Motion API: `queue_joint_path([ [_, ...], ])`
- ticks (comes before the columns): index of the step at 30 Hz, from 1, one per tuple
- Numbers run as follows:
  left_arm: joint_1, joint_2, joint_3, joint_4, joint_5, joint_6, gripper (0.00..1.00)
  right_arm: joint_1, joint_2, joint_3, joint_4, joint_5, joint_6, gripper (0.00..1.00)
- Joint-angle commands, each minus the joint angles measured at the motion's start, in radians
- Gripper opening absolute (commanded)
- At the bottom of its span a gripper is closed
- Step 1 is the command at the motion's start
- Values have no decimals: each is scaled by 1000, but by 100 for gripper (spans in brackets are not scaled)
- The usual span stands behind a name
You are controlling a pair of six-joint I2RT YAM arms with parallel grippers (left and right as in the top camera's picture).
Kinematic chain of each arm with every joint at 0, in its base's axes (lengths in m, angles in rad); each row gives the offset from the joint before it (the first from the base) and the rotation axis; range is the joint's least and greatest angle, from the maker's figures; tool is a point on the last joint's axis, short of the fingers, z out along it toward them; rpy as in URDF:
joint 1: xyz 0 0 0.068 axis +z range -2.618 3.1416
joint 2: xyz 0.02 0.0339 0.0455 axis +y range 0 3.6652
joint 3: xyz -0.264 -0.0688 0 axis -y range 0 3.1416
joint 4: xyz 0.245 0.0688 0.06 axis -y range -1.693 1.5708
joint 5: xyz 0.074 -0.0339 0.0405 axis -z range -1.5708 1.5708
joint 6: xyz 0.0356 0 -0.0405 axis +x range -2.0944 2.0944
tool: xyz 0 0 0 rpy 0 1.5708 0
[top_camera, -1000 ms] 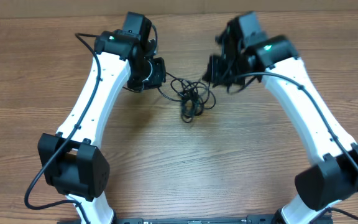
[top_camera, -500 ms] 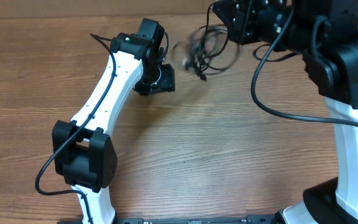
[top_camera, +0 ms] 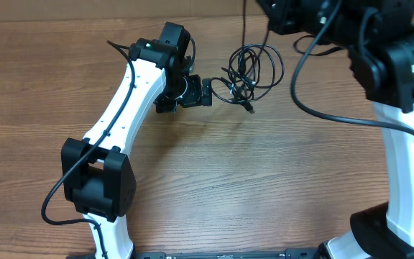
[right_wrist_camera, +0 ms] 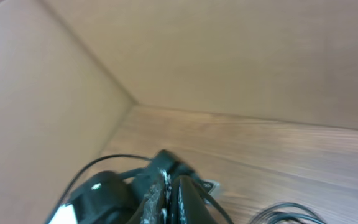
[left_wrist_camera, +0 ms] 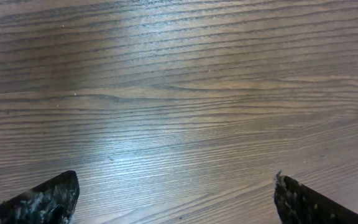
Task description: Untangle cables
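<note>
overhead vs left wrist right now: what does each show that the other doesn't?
Overhead only: the cables, a tangled bundle next to the left gripper, with one strand running up toward the raised right arm. Left wrist only: the left fingertips close up, spread wide, nothing between them. Both: the wooden table.

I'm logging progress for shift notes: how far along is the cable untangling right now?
Done: nothing is separated yet; the cables are one knotted bundle of loops. In hand: the right gripper looks shut on a strand, and the bundle appears to hang from it. The left gripper is open beside the bundle, with only table between its fingers. Left: grab a second strand, pull the loops apart and lay each cord out singly.
</note>
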Motion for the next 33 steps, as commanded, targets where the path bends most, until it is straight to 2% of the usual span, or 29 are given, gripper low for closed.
queue_joint_path([
  [1, 1, 3, -1, 5, -5, -8, 100, -10, -44, 26, -56, 142, -6, 4],
  [7, 1, 3, -1, 18, -5, -11, 99, 8, 67, -63, -250, 117, 77, 4],
  [13, 4, 3, -1, 6, 7, -11, 100, -3, 91, -65, -200, 10, 77, 4],
  [19, 49, 3, -1, 65, 258, 3, 100, -5, 65, -47, -178, 5, 76, 4],
  [21, 66, 3, -1, 80, 299, 3, 100, -5, 65, -47, -186, 5, 76, 4],
  [33, 57, 3, -1, 164, 291, -52, 100, -3, 65, -48, -193, -40, 80, 4],
])
